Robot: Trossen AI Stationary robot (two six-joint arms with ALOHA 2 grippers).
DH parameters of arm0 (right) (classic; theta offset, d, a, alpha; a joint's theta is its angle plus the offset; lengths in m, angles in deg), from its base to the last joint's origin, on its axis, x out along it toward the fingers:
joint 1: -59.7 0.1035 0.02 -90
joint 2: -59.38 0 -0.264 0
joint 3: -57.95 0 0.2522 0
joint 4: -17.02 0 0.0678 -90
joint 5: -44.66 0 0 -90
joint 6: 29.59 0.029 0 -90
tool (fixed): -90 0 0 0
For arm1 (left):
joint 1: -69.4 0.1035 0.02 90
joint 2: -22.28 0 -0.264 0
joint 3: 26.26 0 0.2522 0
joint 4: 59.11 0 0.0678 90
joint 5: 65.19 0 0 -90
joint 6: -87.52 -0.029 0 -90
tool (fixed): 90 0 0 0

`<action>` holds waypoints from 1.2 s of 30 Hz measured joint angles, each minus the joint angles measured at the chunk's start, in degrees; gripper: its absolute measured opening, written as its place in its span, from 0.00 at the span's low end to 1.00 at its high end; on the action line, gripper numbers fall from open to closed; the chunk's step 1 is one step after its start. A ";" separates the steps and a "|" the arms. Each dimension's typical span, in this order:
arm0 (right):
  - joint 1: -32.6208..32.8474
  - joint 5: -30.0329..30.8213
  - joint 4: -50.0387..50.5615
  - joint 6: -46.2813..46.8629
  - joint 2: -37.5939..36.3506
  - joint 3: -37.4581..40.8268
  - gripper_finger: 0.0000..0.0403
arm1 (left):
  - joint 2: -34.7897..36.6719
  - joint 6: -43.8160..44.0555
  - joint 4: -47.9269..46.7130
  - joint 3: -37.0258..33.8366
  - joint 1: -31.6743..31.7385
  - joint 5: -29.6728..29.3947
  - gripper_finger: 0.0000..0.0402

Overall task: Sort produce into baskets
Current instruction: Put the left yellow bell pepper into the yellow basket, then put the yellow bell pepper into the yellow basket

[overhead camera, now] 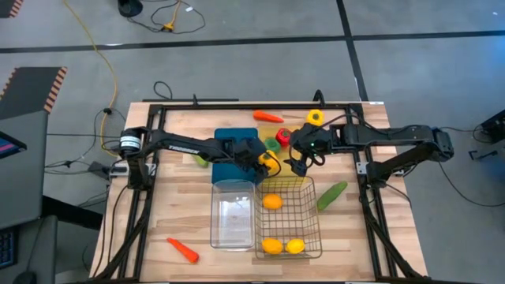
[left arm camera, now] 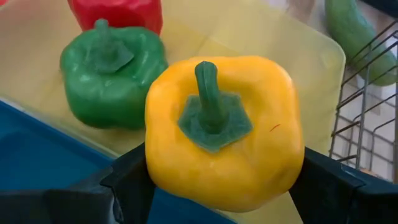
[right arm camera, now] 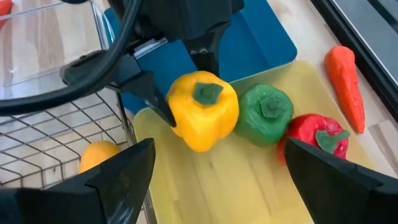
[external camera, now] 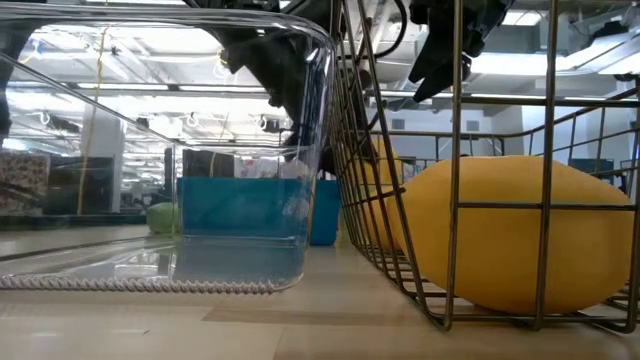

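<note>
Yellow pepper fills left gripper, pinched at waist — hollow, slick, light; right gripper gapes empty.

The wooden table of pale planks stands on a grey floor crossed by dark seams. A yellow cable snakes over the floor toward the table's far left corner, and black cables lie further off. A striped hazard mat sits at the left. Beyond the table, the low view shows a large hall with ceiling lights.
</note>
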 joint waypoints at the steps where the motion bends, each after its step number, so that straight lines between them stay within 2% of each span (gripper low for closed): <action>1: 0.00 -0.01 0.07 -0.02 0.00 0.00 0.95 | 0.00 -0.31 -0.03 0.00 0.02 0.00 0.72; 15: 0.00 0.01 0.32 -0.02 0.00 0.00 0.95 | 0.02 0.89 -0.13 0.00 0.20 -1.36 0.73; 25: -0.06 0.01 0.28 -0.04 0.00 0.00 0.95 | 0.02 0.89 -0.11 0.00 0.20 -1.31 0.89; 31: -2.84 0.00 0.39 -0.02 0.00 0.00 0.95 | 0.02 0.31 0.26 0.51 0.20 -1.29 0.90; 36: -8.04 0.01 2.24 -2.19 0.00 0.00 0.95 | 0.39 -4.14 -0.60 3.38 0.20 -1.23 0.90</action>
